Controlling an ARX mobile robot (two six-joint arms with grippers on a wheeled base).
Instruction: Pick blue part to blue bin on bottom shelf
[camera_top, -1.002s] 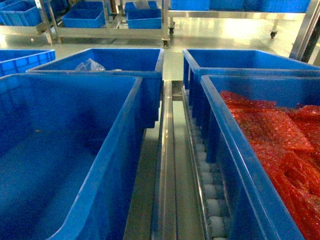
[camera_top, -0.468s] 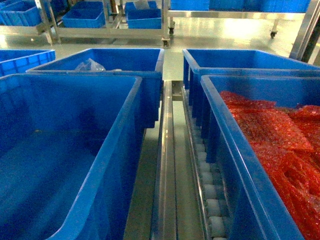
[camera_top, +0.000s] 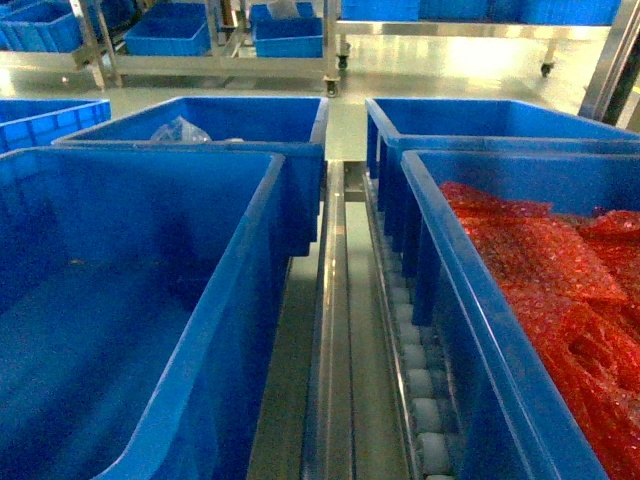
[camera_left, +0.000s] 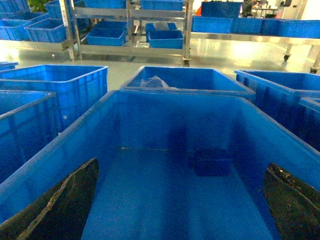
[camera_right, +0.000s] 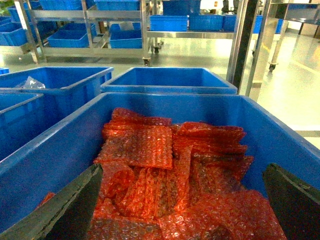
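Note:
In the left wrist view a dark blue squarish part (camera_left: 212, 161) lies on the floor of a large blue bin (camera_left: 175, 93), near its far wall. My left gripper (camera_left: 181, 165) hangs open over this bin, its dark fingers (camera_left: 60, 205) spread wide with nothing between them; the part is ahead, slightly right. My right gripper (camera_right: 182, 167) is open above another blue bin (camera_right: 170, 98) full of red bubble-wrap bags (camera_right: 165, 175). Both bins stand on the bottom shelf (camera_top: 340, 330), steel rails with white rollers. Neither gripper shows in the head view.
More blue bins (camera_top: 250, 120) stand behind on the same rack; one holds a clear plastic bag (camera_top: 180, 130). A further bin (camera_top: 40, 115) sits at the far left. Steel racks with blue bins (camera_top: 170, 35) line the floor beyond.

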